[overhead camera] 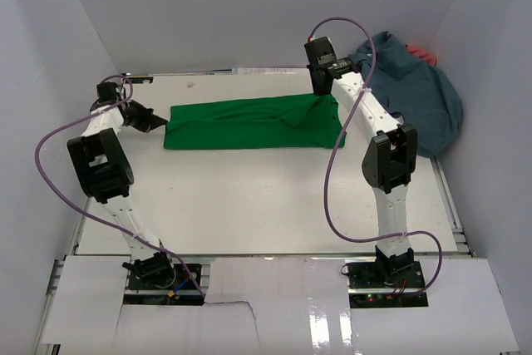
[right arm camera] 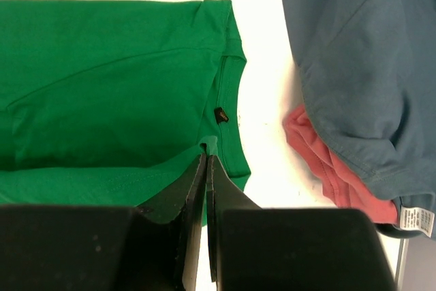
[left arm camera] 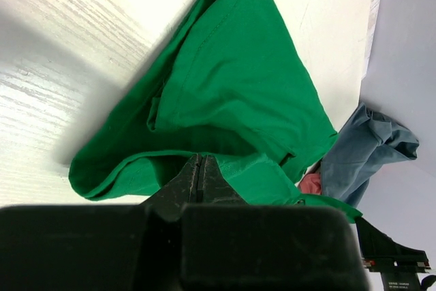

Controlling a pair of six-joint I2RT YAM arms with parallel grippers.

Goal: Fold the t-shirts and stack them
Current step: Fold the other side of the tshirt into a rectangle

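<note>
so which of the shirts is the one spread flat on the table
The green t-shirt, laid out between both grippers; the blue-grey t-shirt and coral t-shirt sit bunched at the right edge.

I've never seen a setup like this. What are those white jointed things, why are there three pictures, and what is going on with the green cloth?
The white things are two robot arms bolted to a white table. One picture looks down from above; the other two come from cameras on each arm's wrist, so the black shapes at the bottom are that arm's own fingers. A green t-shirt lies folded into a long strip. The left gripper pinches one end of it and the right gripper pinches the other, near the collar. A blue-grey t-shirt is heaped at the table's far right, with a coral red t-shirt peeking out beneath it.
</note>
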